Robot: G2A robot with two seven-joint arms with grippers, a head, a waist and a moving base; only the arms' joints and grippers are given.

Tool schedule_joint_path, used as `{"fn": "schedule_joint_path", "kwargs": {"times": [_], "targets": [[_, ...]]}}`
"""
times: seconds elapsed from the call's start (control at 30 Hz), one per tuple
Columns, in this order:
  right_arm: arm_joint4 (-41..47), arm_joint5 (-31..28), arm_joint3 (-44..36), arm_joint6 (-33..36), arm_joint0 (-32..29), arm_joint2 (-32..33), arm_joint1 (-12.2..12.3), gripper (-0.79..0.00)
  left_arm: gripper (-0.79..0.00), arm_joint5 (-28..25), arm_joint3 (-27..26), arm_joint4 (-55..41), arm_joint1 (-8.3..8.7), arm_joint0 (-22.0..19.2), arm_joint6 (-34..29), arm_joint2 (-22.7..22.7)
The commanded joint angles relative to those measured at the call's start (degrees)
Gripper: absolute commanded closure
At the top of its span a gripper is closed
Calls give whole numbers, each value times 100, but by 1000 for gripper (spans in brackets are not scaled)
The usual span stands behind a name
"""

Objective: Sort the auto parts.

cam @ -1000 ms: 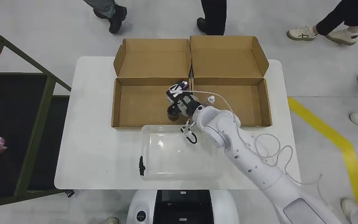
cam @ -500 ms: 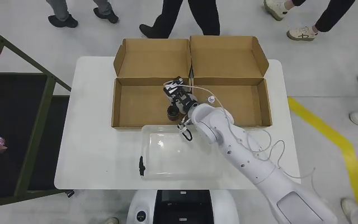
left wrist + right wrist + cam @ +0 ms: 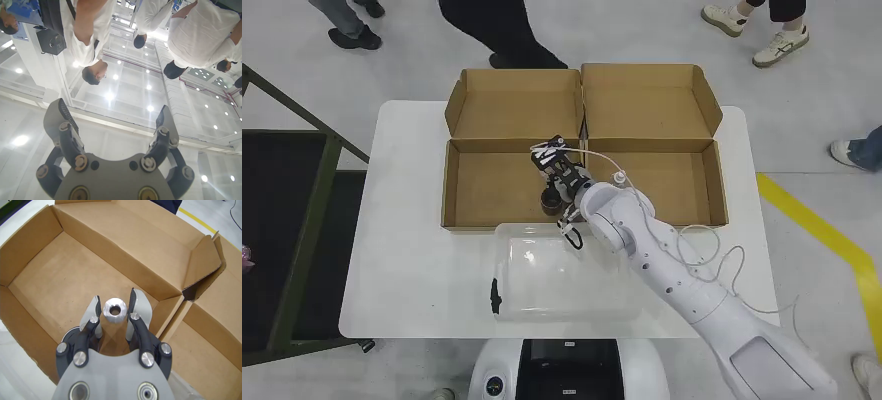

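My right gripper hangs over the left cardboard box, toward its back right corner. Its fingers are open, and a silver ring-shaped part with a round centre hole sits between them, a thin gap showing on each side. A black round part lies on the box floor just under the gripper. Off the table, my left gripper is open, points up at the ceiling and holds nothing.
The right cardboard box stands open beside the left one. A clear plastic bin sits in front of the boxes, and a small black part lies at its left edge. People walk beyond the table's far edge.
My right arm has shifted slightly left and farther over the left box.
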Motion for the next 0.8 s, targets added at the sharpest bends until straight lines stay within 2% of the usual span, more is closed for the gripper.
{"fn": "schedule_joint_path", "kwargs": {"times": [0.0, 0.33, 0.57, 0.77], "targets": [[3, -16, 11, -4, -6, 18, -17, -305, -785, 0, 0, 0, 0, 0, 0, 0], [-141, -277, -396, -267, -159, 193, -32, -308, -785, 0, 0, 0, 0, 0, 0, 0], [-312, -627, -1170, -423, -514, 481, 56, -314, -785, 0, 0, 0, 0, 0, 0, 0], [-604, -1066, -2007, -661, -1054, 816, 195, -345, -785, 0, 0, 0, 0, 0, 0, 0]]}}
